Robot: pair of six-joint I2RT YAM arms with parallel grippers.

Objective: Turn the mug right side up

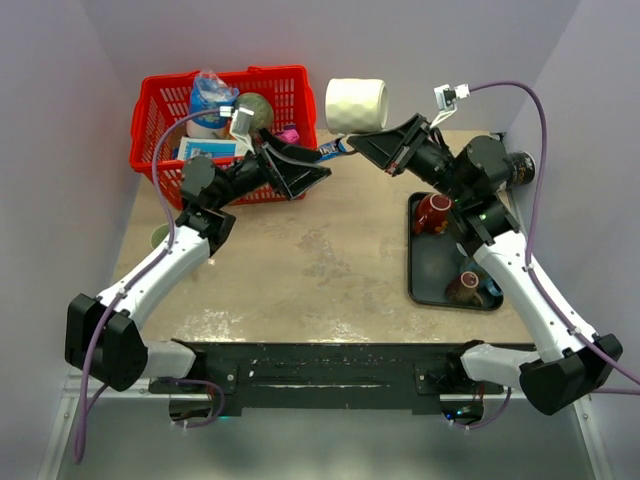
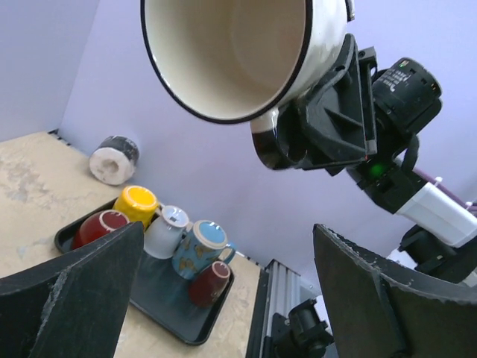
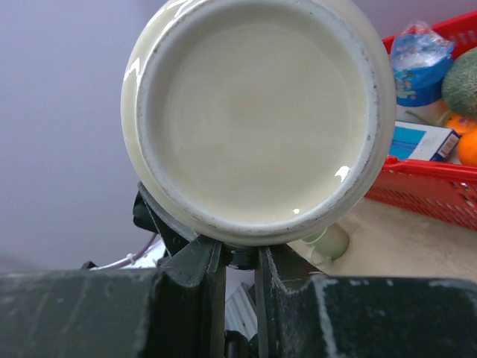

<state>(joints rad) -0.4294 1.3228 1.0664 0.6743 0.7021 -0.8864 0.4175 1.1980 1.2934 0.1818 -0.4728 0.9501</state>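
Observation:
A cream enamel mug [image 1: 356, 104] with a dark rim hangs in the air on its side above the table's far edge. My right gripper [image 1: 374, 141] is shut on the mug's handle. In the right wrist view the mug's round base [image 3: 257, 112] fills the frame, and the right gripper [image 3: 240, 253] pinches a dark handle just below it. In the left wrist view the mug's open mouth [image 2: 231, 52] faces the camera from above. My left gripper [image 1: 312, 180] stands open just left of and below the mug, and nothing lies between its fingers [image 2: 74, 291].
A red basket [image 1: 150, 150] of groceries stands at the back left. A black tray [image 1: 425, 275] on the right carries several mugs [image 2: 197, 250]. A pale green cup [image 1: 160, 237] sits by the left edge, and a dark roll [image 1: 520, 165] lies at the back right.

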